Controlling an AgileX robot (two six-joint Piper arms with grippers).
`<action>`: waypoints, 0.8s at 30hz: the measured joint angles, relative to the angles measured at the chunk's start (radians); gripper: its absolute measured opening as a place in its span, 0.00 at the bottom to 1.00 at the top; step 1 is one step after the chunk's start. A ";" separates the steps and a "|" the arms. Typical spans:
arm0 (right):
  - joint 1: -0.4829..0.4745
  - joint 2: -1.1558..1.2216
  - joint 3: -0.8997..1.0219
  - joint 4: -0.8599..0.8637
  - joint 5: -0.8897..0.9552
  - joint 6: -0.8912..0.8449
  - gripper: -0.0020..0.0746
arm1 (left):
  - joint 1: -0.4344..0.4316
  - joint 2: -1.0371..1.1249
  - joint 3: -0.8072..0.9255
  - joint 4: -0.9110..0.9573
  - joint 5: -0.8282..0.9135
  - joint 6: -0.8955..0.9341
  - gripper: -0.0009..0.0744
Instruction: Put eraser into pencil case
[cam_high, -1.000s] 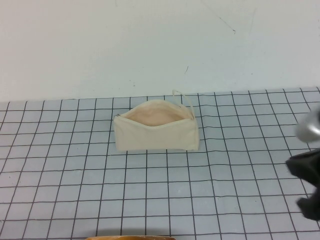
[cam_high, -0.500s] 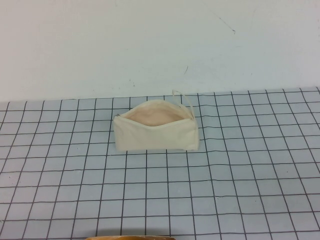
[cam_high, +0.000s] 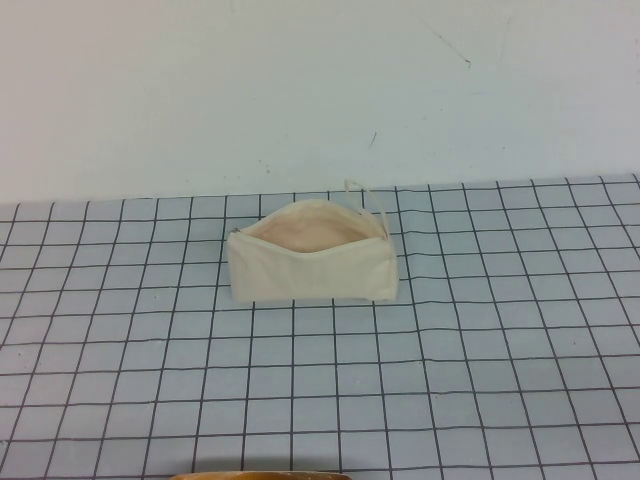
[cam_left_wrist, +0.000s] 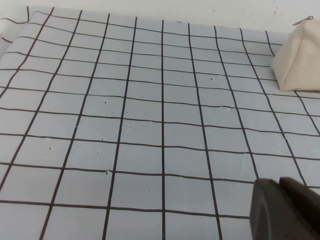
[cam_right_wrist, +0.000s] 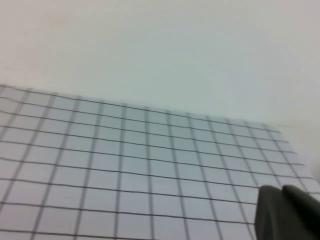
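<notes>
The pencil case (cam_high: 312, 262) is a cream-white fabric pouch that stands on the grid mat with its zip open, showing pinkish-beige lining. A thin cord loop (cam_high: 366, 195) sticks out at its far right end. One end of the pouch shows in the left wrist view (cam_left_wrist: 299, 60). The eraser is not visible in any view. My left gripper (cam_left_wrist: 280, 182) is shut and empty, high over the mat and well away from the pouch. My right gripper (cam_right_wrist: 281, 190) is shut and empty over bare mat. Neither arm shows in the high view.
A grey mat with a black grid (cam_high: 450, 350) covers the table. A plain white wall (cam_high: 300, 90) rises behind it. A thin brown curved edge (cam_high: 260, 475) shows at the bottom of the high view.
My right arm was at the right edge of the high view one second ago. It has drawn back out of that view. The pouch has not moved.
</notes>
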 joint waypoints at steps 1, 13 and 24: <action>-0.025 -0.002 0.000 -0.002 0.000 0.000 0.02 | 0.000 0.000 0.000 0.000 0.000 0.000 0.01; -0.073 -0.006 0.039 0.009 -0.011 0.002 0.02 | 0.000 0.000 0.000 0.000 0.000 0.000 0.01; -0.075 -0.118 0.227 0.276 -0.171 -0.098 0.02 | 0.000 0.000 0.000 0.000 0.000 0.000 0.01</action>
